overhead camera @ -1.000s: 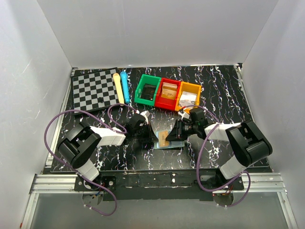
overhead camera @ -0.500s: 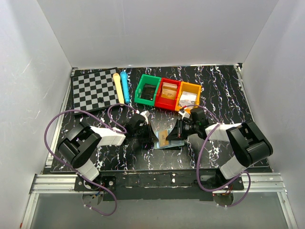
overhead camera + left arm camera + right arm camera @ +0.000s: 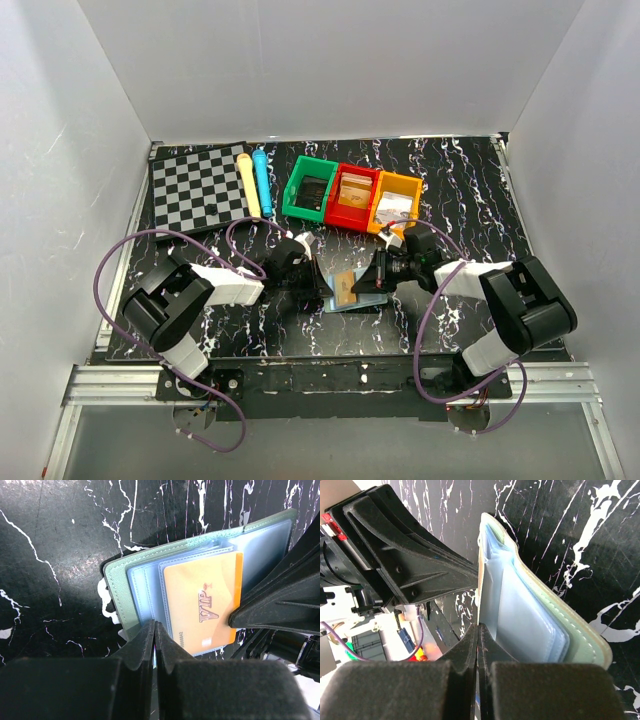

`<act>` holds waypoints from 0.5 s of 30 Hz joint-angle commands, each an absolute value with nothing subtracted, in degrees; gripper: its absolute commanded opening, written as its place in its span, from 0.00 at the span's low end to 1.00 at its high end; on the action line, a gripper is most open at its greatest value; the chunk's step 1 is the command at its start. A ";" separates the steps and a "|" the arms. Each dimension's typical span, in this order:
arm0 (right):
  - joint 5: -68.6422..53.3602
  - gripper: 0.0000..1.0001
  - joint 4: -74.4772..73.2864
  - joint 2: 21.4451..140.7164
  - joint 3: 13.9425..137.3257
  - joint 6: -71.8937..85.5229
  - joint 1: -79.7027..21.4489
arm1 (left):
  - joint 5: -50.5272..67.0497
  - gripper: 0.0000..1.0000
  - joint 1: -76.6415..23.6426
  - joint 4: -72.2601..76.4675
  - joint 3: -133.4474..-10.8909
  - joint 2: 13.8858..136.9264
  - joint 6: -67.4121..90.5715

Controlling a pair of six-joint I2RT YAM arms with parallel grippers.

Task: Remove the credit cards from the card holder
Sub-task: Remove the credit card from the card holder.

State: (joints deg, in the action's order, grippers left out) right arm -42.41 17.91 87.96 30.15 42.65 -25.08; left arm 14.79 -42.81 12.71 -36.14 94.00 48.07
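Card holder [image 3: 352, 302] pinched from both sides.
Top: it lies open between my left gripper [image 3: 318, 290] and right gripper [image 3: 363, 286]. Left wrist: my left fingers are clamped on its teal edge, and the orange credit card [image 3: 200, 600] sits inside it. Right wrist: my right fingers are closed on the card's thin edge.

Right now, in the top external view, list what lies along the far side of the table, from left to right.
chessboard → cream stick → blue stick → green bin → red bin → orange bin
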 commanded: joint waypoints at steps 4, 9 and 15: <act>-43.86 0.02 16.88 85.26 30.15 41.05 -24.08 | 12.22 0.00 -42.71 6.42 -34.72 96.42 46.50; -43.51 0.09 15.21 84.73 30.15 40.17 -23.56 | 12.30 0.00 -42.80 6.42 -34.63 96.50 46.49; -43.33 0.10 13.89 84.29 30.32 39.55 -23.29 | 12.22 0.00 -42.71 6.33 -34.54 96.59 46.49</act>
